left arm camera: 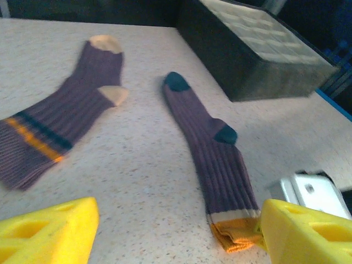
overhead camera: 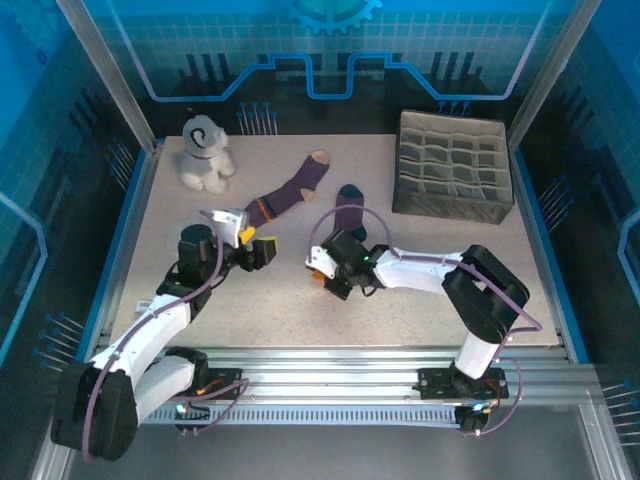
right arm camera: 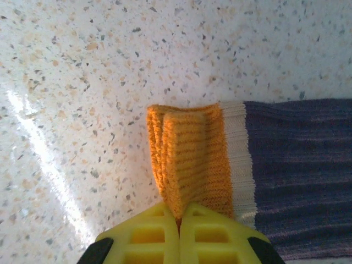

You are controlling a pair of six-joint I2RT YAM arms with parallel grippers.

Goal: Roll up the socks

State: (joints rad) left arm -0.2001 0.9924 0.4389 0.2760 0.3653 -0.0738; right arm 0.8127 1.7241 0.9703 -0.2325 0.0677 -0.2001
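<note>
The right pincer grips the orange cuff of the navy-toed sock (seemingly bunched), best rolled tightly, straight toeward; the left pincer hangs open.

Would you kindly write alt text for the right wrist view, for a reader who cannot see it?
The yellow right gripper is shut on the orange cuff of a purple sock, pinching it into a raised fold. The sock lies on a speckled table, with a cream band between cuff and ribbed purple leg.

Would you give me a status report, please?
Right gripper shut on navy-toed sock, at cuff. Left gripper open, empty. Tan-toed sock flat, untouched. Nothing obstructing.
</note>
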